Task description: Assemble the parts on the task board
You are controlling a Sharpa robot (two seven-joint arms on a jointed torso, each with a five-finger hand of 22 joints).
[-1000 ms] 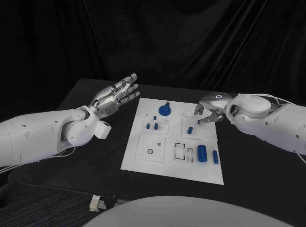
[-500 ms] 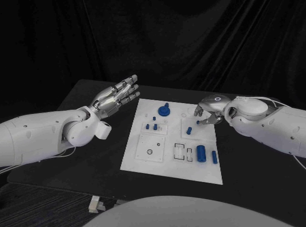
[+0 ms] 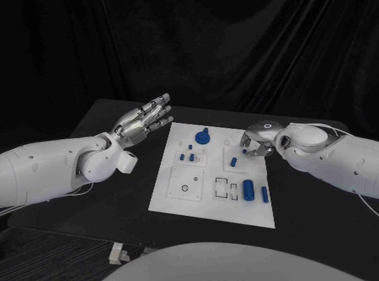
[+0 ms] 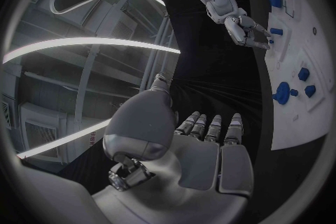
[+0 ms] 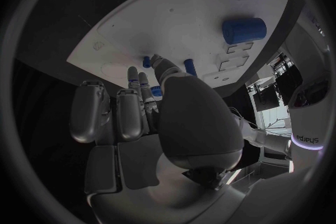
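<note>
A: Well, what worries you here?

B: The right hand sits over the right edge of the white rectangular task board, fingers curled down toward a small blue peg standing on the board. I can't tell whether those fingers hold anything or merely touch the board.

A: So a slip?

B: Probably. If the fingers close off-centre, the peg may tip or skid across the board toward the small blue peg nearer its middle.

A: And the other parts?

B: The thick blue cylinder and slim blue rod lie on the near right part of the board, the blue knobbed disc at its far edge. A dragging wrist could knock them.

A: The left hand?

B: Raised beside the board's left edge, above the black surface, fingers spread, holding nothing. It isn't bracing the board, so a hard push could shift it.
</note>
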